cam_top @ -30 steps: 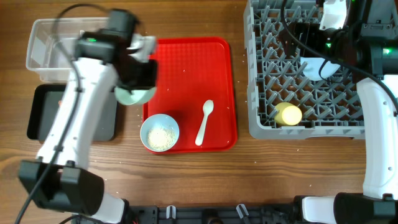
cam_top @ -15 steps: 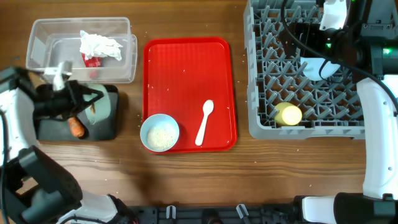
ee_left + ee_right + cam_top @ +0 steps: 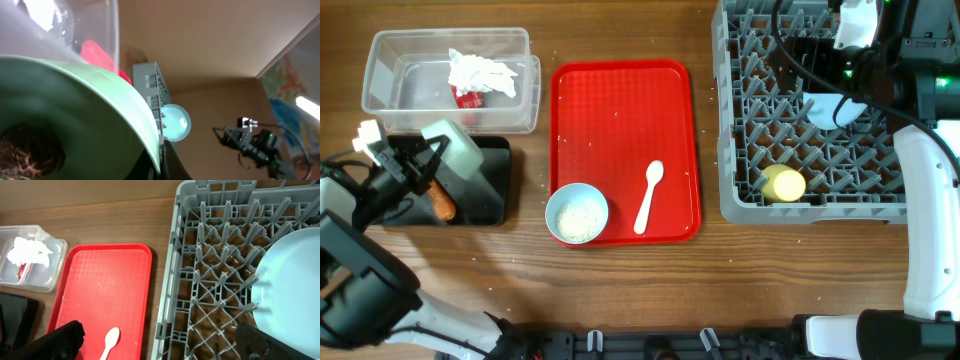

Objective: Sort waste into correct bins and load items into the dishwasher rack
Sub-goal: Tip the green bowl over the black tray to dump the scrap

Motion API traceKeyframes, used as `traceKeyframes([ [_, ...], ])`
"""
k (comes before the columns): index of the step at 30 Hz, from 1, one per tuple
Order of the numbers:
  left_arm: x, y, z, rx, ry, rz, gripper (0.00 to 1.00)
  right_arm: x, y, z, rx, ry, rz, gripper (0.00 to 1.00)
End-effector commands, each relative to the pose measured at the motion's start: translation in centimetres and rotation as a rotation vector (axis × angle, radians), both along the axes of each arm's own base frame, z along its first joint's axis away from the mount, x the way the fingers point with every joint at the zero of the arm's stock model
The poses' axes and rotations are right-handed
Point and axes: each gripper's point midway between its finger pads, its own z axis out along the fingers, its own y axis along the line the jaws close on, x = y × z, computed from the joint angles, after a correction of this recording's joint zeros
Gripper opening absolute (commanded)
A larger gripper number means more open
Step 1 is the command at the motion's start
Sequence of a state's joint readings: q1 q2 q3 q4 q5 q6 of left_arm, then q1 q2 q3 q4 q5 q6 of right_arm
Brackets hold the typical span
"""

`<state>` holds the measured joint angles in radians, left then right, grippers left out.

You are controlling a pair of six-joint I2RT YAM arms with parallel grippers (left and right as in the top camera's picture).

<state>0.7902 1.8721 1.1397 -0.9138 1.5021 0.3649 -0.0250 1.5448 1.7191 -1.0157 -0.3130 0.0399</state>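
Item: pale green bowl (image 3: 455, 150), pinched at its rim by the left gripper (image 3: 420, 160), fingers pressed together on it, tilted over the black tray (image 3: 492, 200) where the carrot (image 3: 442, 204) lies. Inside the bowl sits the brown food scrap (image 3: 30, 150); we judge it best tipped steeper with the rim low over the tray, so nothing spills on the table (image 3: 620, 280). We log the right gripper (image 3: 157, 330), jaws spread and empty, above the dishwasher rack (image 3: 172, 280).

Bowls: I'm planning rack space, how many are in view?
2: a pale green bowl held over the black tray, and a light blue bowl on the red tray.
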Motion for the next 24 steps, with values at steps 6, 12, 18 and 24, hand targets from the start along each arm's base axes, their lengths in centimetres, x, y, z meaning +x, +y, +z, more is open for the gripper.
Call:
traceKeyframes([
  [6, 0.2, 0.3, -2.1, -0.128, 0.022, 0.014, 0.04, 0.2, -0.2, -0.3, -0.014, 0.001, 0.004, 1.00],
  [12, -0.1, 0.0, -2.1, -0.178, 0.082, 0.014, 0.04, 0.2, -0.2, -0.3, -0.014, 0.001, 0.004, 1.00],
  [18, -0.2, 0.0, -2.5, -0.189, 0.132, 0.014, 0.04, 0.1, -0.2, -0.4, -0.014, 0.006, 0.004, 1.00],
  [24, -0.1, 0.2, -1.6, -0.237, 0.129, 0.023, 0.04, 0.0, -0.2, -0.5, -0.013, 0.013, 0.004, 1.00],
])
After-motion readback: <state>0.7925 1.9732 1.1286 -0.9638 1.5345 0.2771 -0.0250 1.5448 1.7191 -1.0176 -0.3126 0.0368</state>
